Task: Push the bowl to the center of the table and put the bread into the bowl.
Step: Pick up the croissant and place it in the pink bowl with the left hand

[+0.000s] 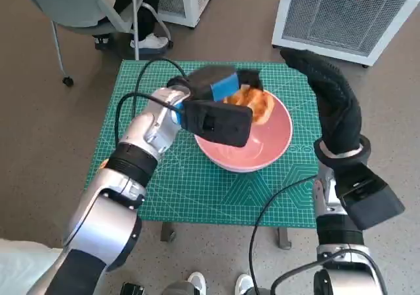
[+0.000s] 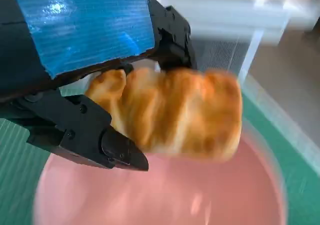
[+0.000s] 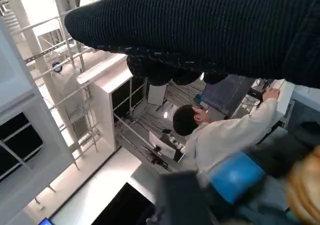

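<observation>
A pink bowl (image 1: 262,147) stands near the middle of the green mat (image 1: 197,183). My left hand (image 1: 220,92) hovers over the bowl's far rim and holds a golden loaf of bread (image 1: 252,103) above the inside. In the left wrist view the bread (image 2: 180,112) is gripped between the black fingers (image 2: 90,135), with the pink bowl (image 2: 150,195) just beneath it. My right hand (image 1: 331,95), in its black glove, is raised at the right of the bowl, apart from it, with nothing in it; its fingers hardly show.
The mat covers a small table. A white slatted unit (image 1: 341,13) stands behind on the right, a chair (image 1: 85,13) and a person's shoes (image 1: 147,42) behind on the left. In the right wrist view a person (image 3: 220,135) in white sits beyond.
</observation>
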